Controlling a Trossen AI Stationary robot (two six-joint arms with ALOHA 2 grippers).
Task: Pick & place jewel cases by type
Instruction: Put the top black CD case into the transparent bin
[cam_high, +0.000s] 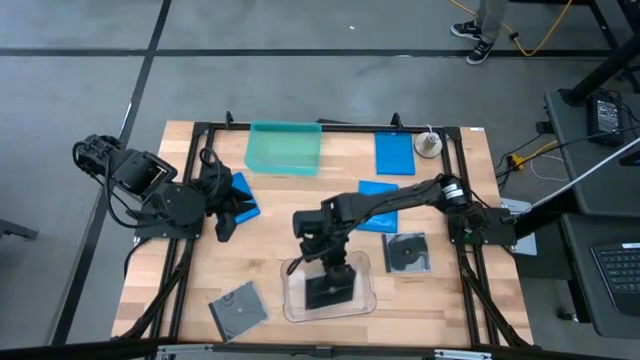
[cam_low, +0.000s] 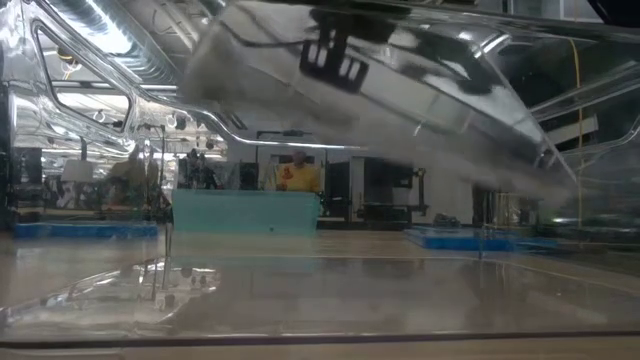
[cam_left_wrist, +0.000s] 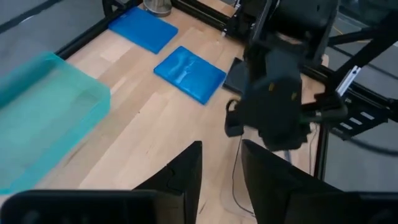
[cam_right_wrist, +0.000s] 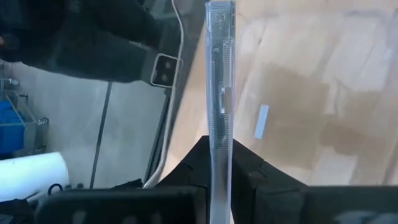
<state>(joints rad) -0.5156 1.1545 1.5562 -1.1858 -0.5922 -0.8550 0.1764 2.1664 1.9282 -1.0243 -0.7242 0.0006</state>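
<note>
My right gripper (cam_high: 328, 262) reaches to the table's middle and is shut on a dark jewel case (cam_high: 331, 289) over the clear rounded tray (cam_high: 292, 303). Its wrist view shows this case (cam_right_wrist: 221, 93) edge-on. My left gripper (cam_high: 222, 208) is open at the table's left side, beside a blue case (cam_high: 243, 196) that lies flat on the wood. Two more blue cases (cam_high: 395, 153) (cam_high: 378, 208) lie flat toward the far right. A dark case (cam_high: 407, 252) lies right of the clear tray, and a grey one (cam_high: 238, 308) near the front edge. My right gripper pinches the dark case between its two fingers (cam_right_wrist: 189, 169) at one edge (cam_right_wrist: 220, 146). The fingers come from above, slanting toward the near edge. The case runs on past the fingertips over the clear tray. I cannot tell whether its far end touches the tray.
A teal translucent tray (cam_high: 285, 148) stands at the far middle. A small round metal thing (cam_high: 428, 144) sits at the far right corner. A black frame (cam_high: 330, 126) borders the table. Bare wood shows between the teal tray and the clear tray. A person's feet (cam_high: 478, 40) show beyond the far edge.
</note>
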